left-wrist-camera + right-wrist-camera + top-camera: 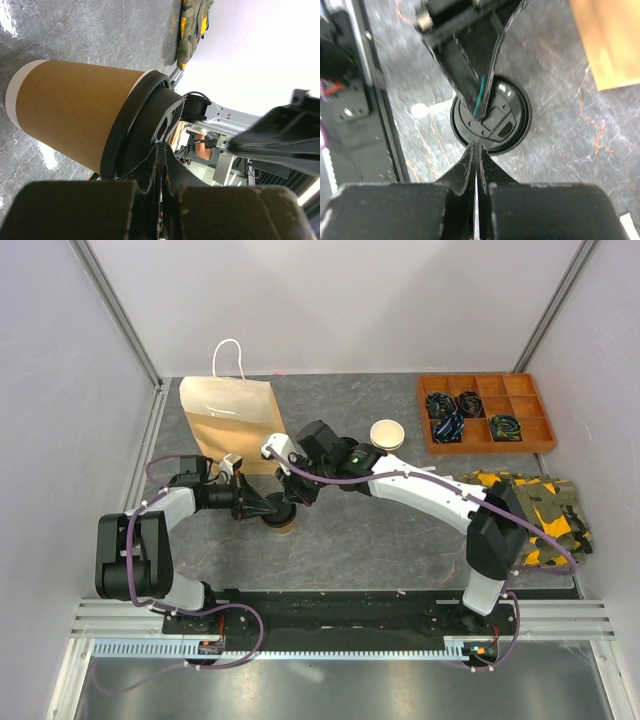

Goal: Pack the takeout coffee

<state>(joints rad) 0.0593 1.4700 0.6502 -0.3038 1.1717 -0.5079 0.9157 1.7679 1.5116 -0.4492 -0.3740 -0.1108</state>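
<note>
Cup [75, 107] upright mid-table near bag [232, 425], lid [517, 120] on. Left gripper [159, 162] and right gripper [476, 150] both pinched closed, empty, tips at the lid. Risk: an off-centre push tips cup or leaves lid half-seated

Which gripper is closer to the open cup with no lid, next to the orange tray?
Right. Both are shut at the lidded cup; the right gripper is on the side facing the open cup, the left gripper on the far side.
</note>
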